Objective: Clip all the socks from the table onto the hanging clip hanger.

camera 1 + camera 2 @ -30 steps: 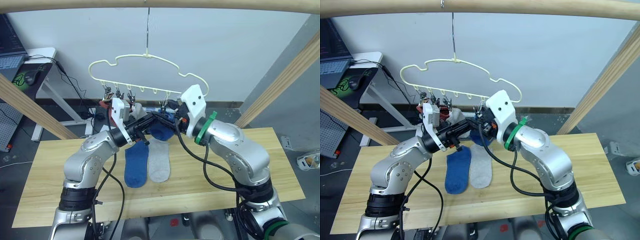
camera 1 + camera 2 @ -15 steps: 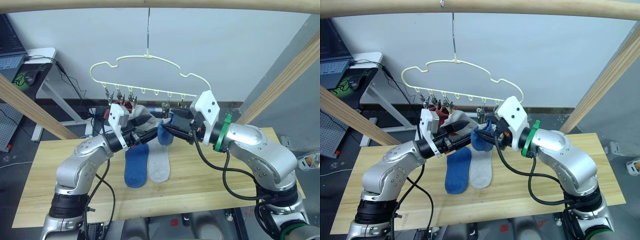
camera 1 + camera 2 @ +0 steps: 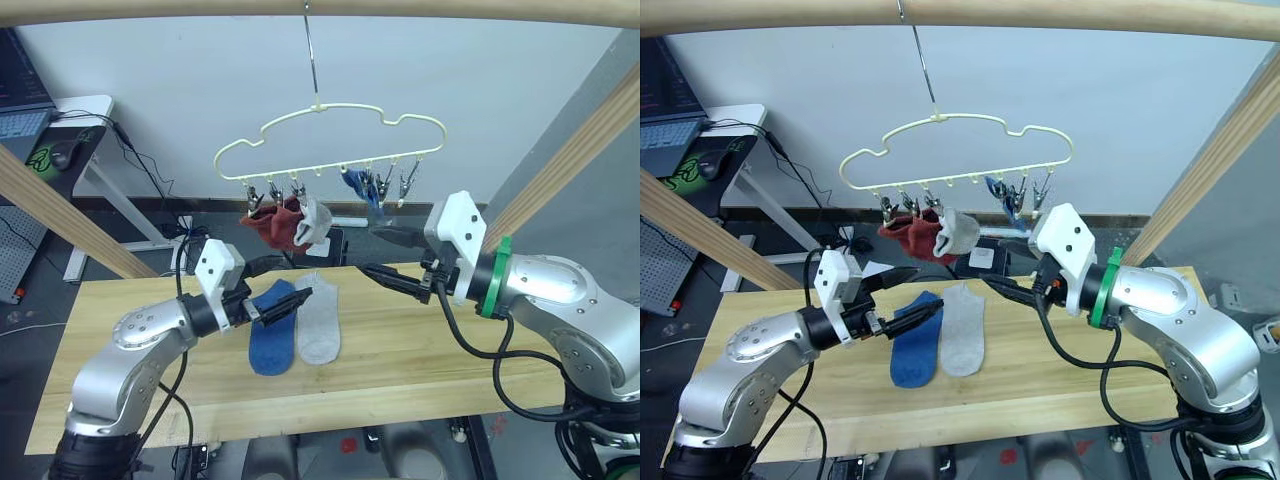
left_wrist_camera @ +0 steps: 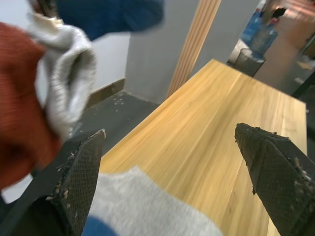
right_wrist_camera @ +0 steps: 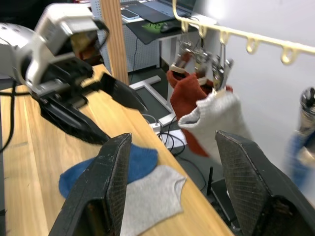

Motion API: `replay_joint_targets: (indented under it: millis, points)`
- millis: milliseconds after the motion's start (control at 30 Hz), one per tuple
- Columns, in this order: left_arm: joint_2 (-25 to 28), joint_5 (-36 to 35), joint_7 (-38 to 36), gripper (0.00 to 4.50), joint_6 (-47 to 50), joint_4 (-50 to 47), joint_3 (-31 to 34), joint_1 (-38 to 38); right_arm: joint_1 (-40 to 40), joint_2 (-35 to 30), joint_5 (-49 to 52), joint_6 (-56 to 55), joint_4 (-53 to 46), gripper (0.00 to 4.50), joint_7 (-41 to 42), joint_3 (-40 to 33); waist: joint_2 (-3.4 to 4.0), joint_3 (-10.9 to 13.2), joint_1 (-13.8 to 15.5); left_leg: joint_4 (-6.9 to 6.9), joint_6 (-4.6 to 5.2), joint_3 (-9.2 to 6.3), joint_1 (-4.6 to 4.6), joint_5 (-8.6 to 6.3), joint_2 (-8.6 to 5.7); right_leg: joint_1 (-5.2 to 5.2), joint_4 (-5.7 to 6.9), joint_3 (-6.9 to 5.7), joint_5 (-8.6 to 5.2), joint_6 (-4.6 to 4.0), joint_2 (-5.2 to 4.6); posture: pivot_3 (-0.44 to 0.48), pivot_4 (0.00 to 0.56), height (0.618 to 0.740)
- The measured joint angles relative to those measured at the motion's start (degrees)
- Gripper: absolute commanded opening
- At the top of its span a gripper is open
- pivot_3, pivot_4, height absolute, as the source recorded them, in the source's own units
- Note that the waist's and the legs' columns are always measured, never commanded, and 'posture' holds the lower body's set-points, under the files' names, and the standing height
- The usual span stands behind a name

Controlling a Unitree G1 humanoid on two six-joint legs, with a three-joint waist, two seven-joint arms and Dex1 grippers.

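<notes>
Pale yellow, the clip hanger (image 3: 330,135) hangs by its hook from a wooden pole (image 3: 320,8) and tilts, its right end higher. On its left clips hang two rust red socks (image 3: 272,222) and a grey sock (image 3: 313,221), bunched together; a blue sock (image 3: 357,183) is clipped further right, next to two bare clips (image 3: 395,183). On the table (image 3: 120,340) lie two socks side by side and touching: a blue one (image 3: 272,330) on the left and a grey one (image 3: 319,322) on the right. Left gripper (image 3: 282,295) hovers well above the blue sock on the table, fingers spread and empty. Right gripper (image 3: 388,258) is to the right of the two table socks, below the hanger's right end, also spread apart and empty.
</notes>
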Motion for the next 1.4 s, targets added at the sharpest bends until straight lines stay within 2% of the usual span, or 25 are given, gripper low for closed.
replay_joint_targets:
  millis: [333,733,800,900,967,1400]
  points:
    - [1.2,0.2,0.2,4.49,-2.5,-5.4,7.2,9.9,5.5,-1.0,-2.2,-0.1,-1.1,2.81,-6.1,-1.8,0.00,0.0,0.7,0.03,-0.01,0.04,0.03,0.01,0.00,0.01,0.02,0.00,-0.02,0.03,0.00,-0.114,0.257,0.735]
    - [1.2,-0.1,1.3,4.49,-4.4,-9.5,10.8,14.4,6.9,3.2,-5.6,-0.4,-1.6,2.81,-13.0,-1.7,0.00,0.0,1.4,0.03,-0.01,0.05,0.05,0.01,0.01,0.01,0.02,0.02,-0.02,0.03,0.01,-0.080,0.263,0.735]
    - [1.2,0.0,1.4,4.49,-5.0,-10.3,10.7,14.4,6.1,4.8,-6.7,-0.4,-1.4,2.81,-14.6,-0.6,0.00,0.0,1.4,0.04,-0.01,0.05,0.05,0.01,0.01,0.01,0.03,0.02,-0.02,0.03,0.01,-0.079,0.262,0.735]
    - [1.1,0.0,1.8,4.50,-5.3,-10.6,10.3,13.7,5.2,6.5,-7.8,-0.4,-1.2,2.21,-16.2,0.4,0.00,0.0,1.4,0.04,-0.01,0.05,0.04,0.01,0.00,0.01,0.03,0.01,-0.02,0.03,0.01,-0.081,0.260,0.735]
    - [1.1,0.0,2.5,4.50,-5.3,-10.7,9.5,12.4,4.9,7.5,-9.1,-0.5,-0.4,1.63,-17.4,1.1,0.00,0.0,1.4,0.05,-0.01,0.05,0.04,0.01,0.00,0.02,0.03,0.02,-0.02,0.02,0.01,-0.084,0.258,0.735]
    - [1.1,-0.5,4.7,4.50,-3.4,-10.8,3.6,2.7,0.7,15.2,-16.3,-0.6,6.4,1.63,-23.5,5.1,-0.01,0.0,1.4,0.08,-0.01,0.05,0.04,0.01,0.00,0.02,0.08,0.02,0.02,-0.04,0.03,-0.096,0.254,0.735]
